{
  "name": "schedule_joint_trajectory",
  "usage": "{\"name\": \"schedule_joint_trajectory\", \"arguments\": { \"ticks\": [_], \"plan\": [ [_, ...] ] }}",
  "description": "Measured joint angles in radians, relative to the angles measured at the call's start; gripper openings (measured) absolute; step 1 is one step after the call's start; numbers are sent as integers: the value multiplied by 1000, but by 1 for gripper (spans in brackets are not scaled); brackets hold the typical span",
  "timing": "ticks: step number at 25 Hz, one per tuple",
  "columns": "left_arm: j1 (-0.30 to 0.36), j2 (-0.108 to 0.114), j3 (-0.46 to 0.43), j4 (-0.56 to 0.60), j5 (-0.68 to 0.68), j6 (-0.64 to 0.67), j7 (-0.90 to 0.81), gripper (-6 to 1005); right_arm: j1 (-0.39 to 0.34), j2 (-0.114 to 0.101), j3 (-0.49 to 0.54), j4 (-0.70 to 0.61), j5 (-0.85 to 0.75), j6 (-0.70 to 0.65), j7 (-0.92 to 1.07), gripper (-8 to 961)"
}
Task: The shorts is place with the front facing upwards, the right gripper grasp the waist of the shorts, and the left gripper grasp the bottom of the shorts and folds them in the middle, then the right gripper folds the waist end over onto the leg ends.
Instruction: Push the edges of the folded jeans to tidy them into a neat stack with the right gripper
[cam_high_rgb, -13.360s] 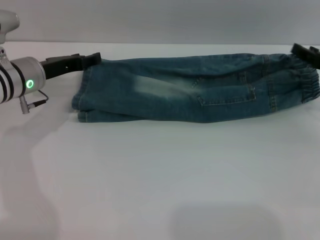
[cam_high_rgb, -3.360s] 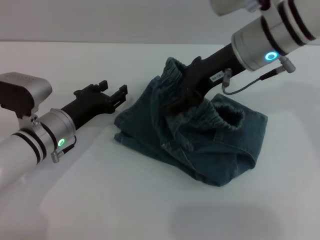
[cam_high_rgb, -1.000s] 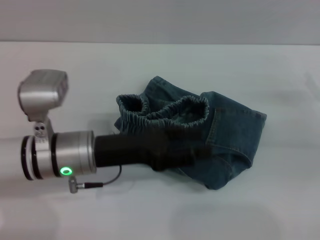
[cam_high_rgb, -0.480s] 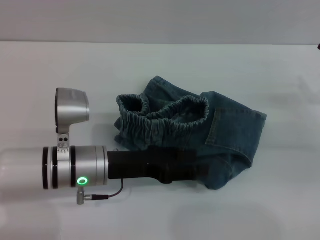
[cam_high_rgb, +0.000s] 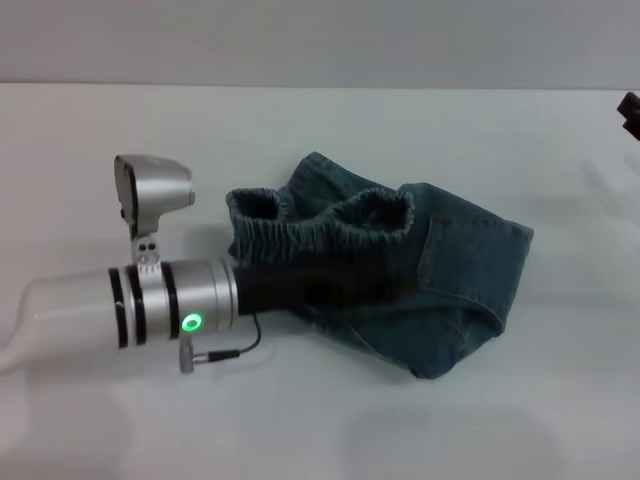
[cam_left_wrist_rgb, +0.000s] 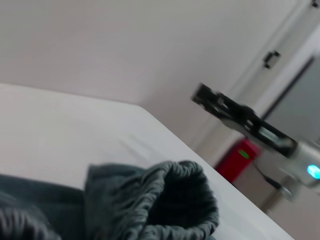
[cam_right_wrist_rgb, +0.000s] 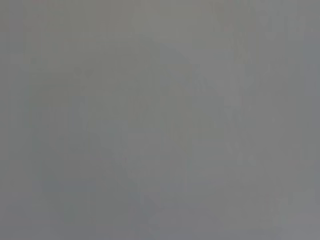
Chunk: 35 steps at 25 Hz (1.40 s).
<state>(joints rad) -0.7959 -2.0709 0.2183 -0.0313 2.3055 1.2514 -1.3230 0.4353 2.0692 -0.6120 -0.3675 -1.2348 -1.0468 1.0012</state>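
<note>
Count on the white table (cam_high_rgb: 320, 430)
One pair of shorts (cam_high_rgb: 470, 270), folded; two grippers: left gripper (cam_high_rgb: 385, 285), right gripper (cam_high_rgb: 630, 108).

I see blue-green denim shorts (cam_high_rgb: 440, 280) with a darker gathered waistband, on a white table (cam_high_rgb: 300, 420), and a black left gripper (cam_high_rgb: 385, 285) on a silver, black-ringed wrist.

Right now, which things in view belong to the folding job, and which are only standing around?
Belonging to the job:
- the shorts, folded into a bundle on the table
- the left gripper, lying across the shorts
- the right gripper, at the far right edge

Only standing around:
- the white table
- a red object behind the table
</note>
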Motion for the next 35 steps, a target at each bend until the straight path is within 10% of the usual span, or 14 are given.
{"name": "schedule_joint_trajectory", "arguments": {
  "ticks": [35],
  "plan": [
    [26, 18, -630, -66, 4, -382, 574, 617, -13, 0, -19, 29, -11, -139, 16, 690]
  ]
}}
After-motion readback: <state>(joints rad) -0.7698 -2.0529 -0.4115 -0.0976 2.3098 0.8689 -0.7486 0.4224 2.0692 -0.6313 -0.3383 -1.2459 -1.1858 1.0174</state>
